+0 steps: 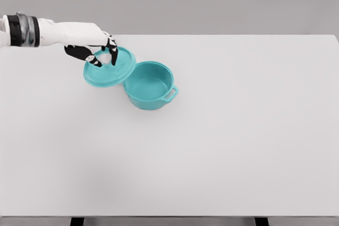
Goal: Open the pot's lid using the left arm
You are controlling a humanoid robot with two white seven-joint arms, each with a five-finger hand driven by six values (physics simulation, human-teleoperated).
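Note:
A teal pot (150, 84) stands uncovered on the white table (212, 146), left of the middle, with one side handle (171, 93) pointing to the lower right. Its teal lid (109, 68) is held tilted in the air just left of the pot, its right edge close to the pot's rim. My left hand (102, 52) comes in from the left edge and is shut on the lid's knob, which shows pale between the fingers. The right arm does not show.
The table's far edge runs behind the pot and its front edge lies at the bottom of the view, with two dark legs below it.

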